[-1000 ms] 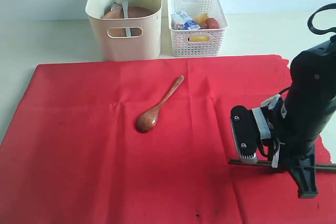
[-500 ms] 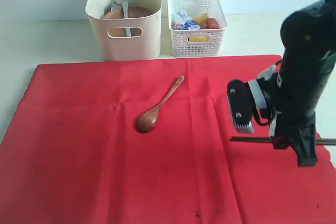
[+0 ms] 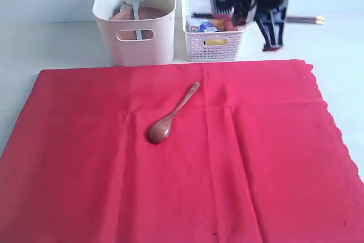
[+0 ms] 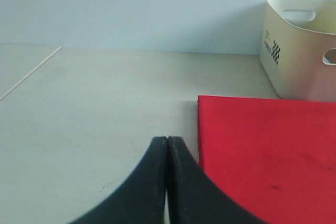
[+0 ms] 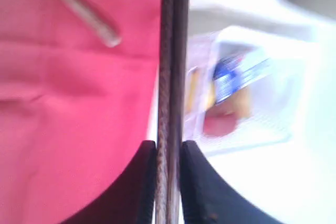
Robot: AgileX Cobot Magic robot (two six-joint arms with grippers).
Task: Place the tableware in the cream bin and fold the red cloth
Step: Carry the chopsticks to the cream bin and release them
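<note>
My right gripper (image 3: pixel 267 22) is shut on the dark brown chopsticks (image 3: pixel 296 20), holding them level high above the white lattice basket, yellow tips pointing right. In the right wrist view the chopsticks (image 5: pixel 172 66) run out from between the fingers of that gripper (image 5: pixel 169 148). The brown wooden spoon (image 3: pixel 170 115) lies on the red cloth (image 3: pixel 170 186), which is spread flat. The cream bin (image 3: pixel 135 38) stands behind the cloth with the brown plate (image 3: pixel 142 13) and a silver piece inside. My left gripper (image 4: pixel 167 141) is shut on nothing, over bare table beside the cloth's edge (image 4: pixel 262 156).
The white lattice basket (image 3: pixel 213 44) holds food items and stands right of the cream bin. The light table (image 3: pixel 62 44) shows behind and on both sides of the cloth. The cloth's scalloped edge (image 3: pixel 335 135) is at the right.
My right gripper has risen from the cloth's front right and swung toward the back with the chopsticks, now above the white basket. The spoon and bins have not moved.
</note>
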